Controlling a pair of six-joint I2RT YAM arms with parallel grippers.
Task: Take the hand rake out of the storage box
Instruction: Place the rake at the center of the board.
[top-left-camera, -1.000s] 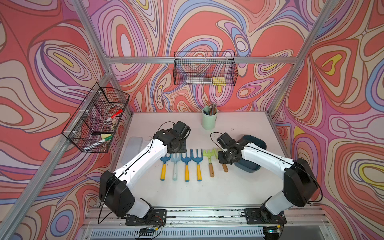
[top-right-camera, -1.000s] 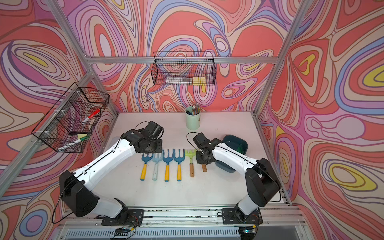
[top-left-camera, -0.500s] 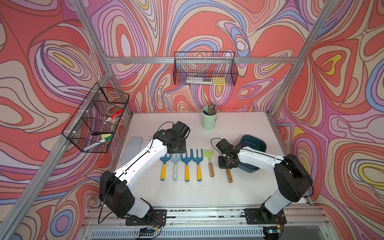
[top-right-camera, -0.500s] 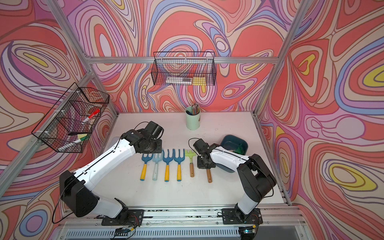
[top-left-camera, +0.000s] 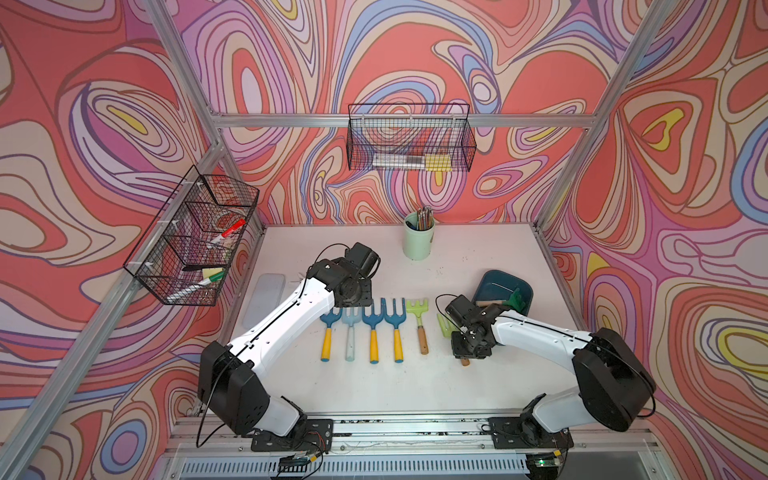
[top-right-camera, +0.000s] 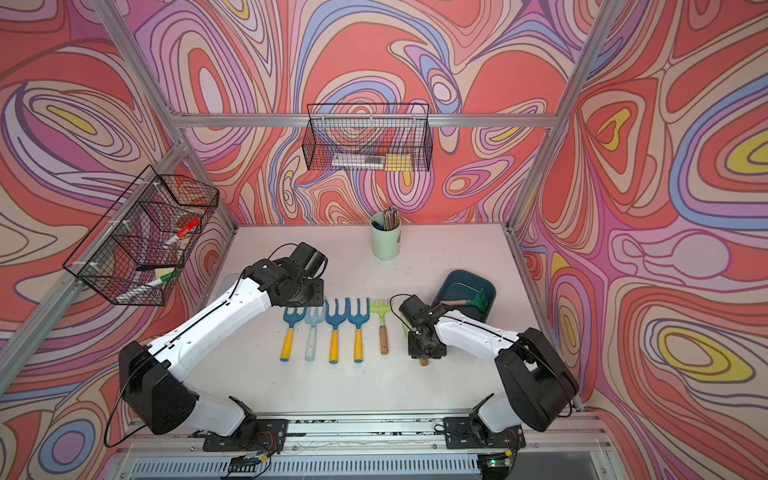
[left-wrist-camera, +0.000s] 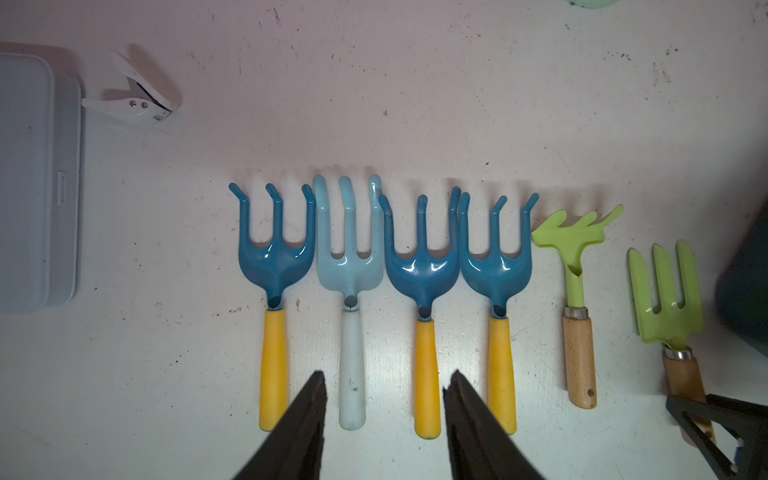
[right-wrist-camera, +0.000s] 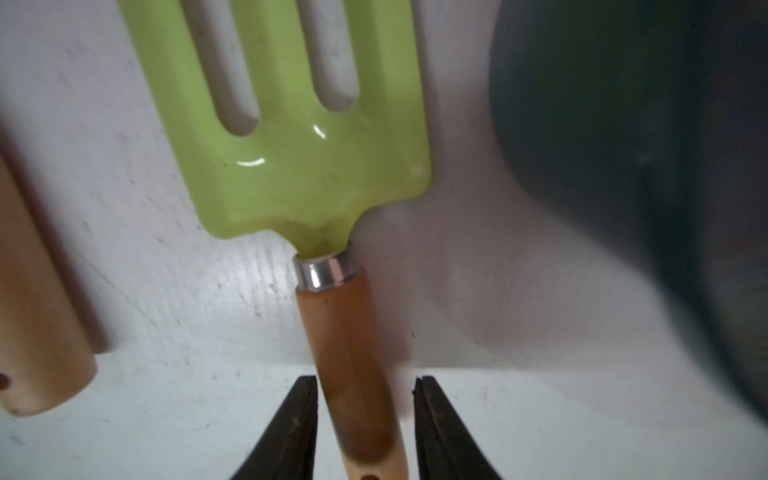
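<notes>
Now | right end effector (right-wrist-camera: 366, 380) opened, hand rake (right-wrist-camera: 299, 166) released onto table (right-wrist-camera: 124, 291) | left end effector (left-wrist-camera: 386, 374) open, unmoved

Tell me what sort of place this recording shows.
Likely a robot-lab test cell, not a real workshop: swirl-patterned pink wall panels on a silver aluminium frame enclose a white tabletop, and two white-and-black robot arms are mounted on its front rail.

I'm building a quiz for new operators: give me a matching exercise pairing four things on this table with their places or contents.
Things: 1 storage box; 2 mint cup; 3 grey lid; 4 light green fork
States: A holds pencils; B handle between the right gripper's open jaws; C holds a dark green rake; D flat beside the left arm
Pairs: 1-C; 2-A; 3-D; 4-B
</notes>
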